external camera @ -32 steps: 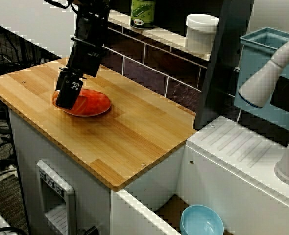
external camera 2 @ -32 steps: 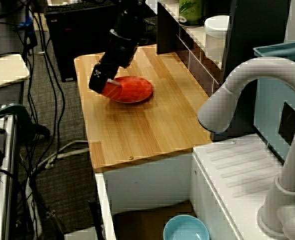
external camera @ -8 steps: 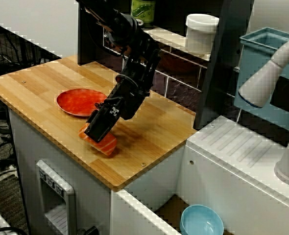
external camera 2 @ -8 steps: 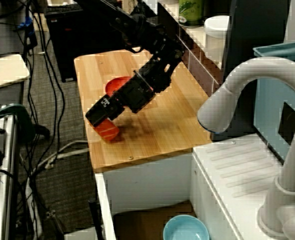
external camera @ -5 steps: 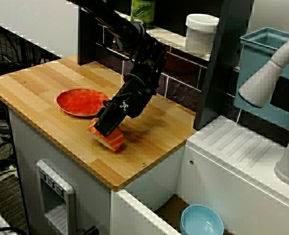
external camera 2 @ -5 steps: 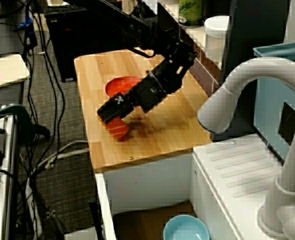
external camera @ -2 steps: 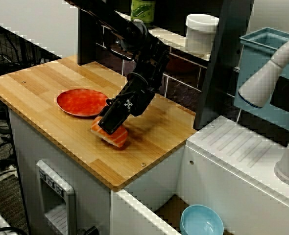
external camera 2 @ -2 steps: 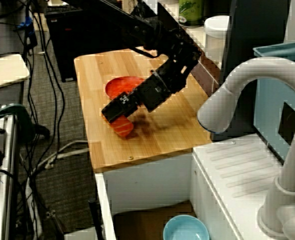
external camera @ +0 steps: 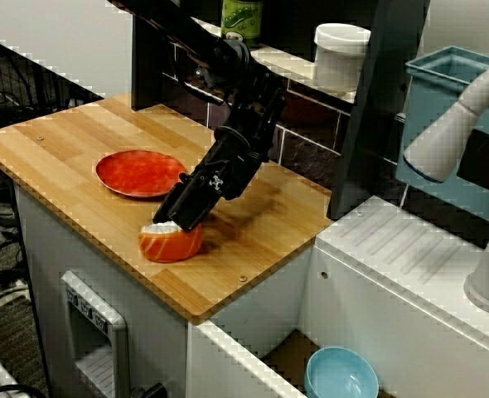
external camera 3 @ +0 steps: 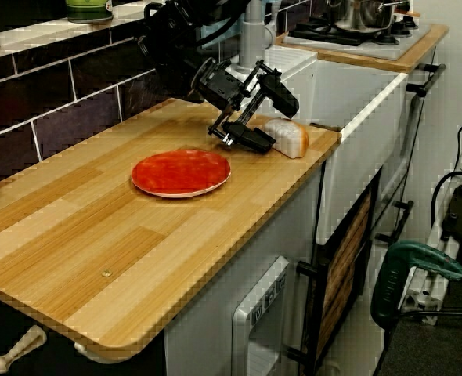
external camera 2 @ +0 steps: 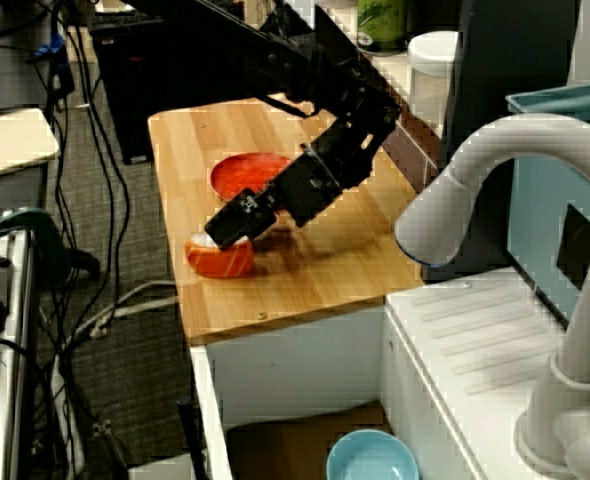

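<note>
Sushi piece [external camera 3: 288, 137]: one, salmon-orange on a white rice base. It lies on the wooden counter [external camera: 62, 141] close to the front edge, well short of falling. The counter alone appears to bear it, which fits the slack claw beside it.

Claw [external camera 3: 280, 121]: black, two-fingered, on an arm slanting down from the back wall. The low slant puts the fingertips at counter level. In the view from the far end of the counter the jaws stand wide apart and clamp nothing. The lower finger lies along the wood just beside the sushi piece, and the upper finger is raised over it. Whether the lower finger touches the piece cannot be told. In the two views from the sink side the fingertips sit at the piece's top rear corner.

Plate [external camera: 139, 173]: red, round, shallow, bare. It sits flat near the middle of the counter, near the sushi piece but apart from it.

Shelf items: green can [external camera: 241, 21] and white jar [external camera: 341, 54], upright on the ledge behind the arm.

Bowl [external camera: 341, 375]: pale blue, below counter level inside the white sink.
</note>
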You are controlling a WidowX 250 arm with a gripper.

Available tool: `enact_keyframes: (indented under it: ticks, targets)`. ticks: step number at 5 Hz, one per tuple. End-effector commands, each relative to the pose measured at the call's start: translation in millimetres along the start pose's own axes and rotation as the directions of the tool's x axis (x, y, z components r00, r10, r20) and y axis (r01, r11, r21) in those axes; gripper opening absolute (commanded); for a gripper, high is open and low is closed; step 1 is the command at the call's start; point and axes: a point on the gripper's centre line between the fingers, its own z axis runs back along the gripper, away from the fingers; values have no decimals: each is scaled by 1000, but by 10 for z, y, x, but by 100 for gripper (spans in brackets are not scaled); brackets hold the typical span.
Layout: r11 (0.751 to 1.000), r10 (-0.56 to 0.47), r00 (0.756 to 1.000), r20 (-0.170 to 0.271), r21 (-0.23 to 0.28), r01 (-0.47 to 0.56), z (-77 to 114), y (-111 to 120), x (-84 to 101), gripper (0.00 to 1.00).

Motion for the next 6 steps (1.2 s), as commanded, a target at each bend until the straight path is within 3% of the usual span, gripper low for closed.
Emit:
enact_keyframes:
  ticks: [1, 2, 3, 6]
  targets:
    - [1000, 6, 998, 61, 30, -8, 172, 54, 13, 100]
    - [999, 2, 997, 78, 34, -5, 176, 55, -44, 100]
    - [986, 62, 978, 197, 140, -90, 198, 7, -166, 100]
    - [937, 89, 918, 387, 279, -209, 20, -250, -616, 100]
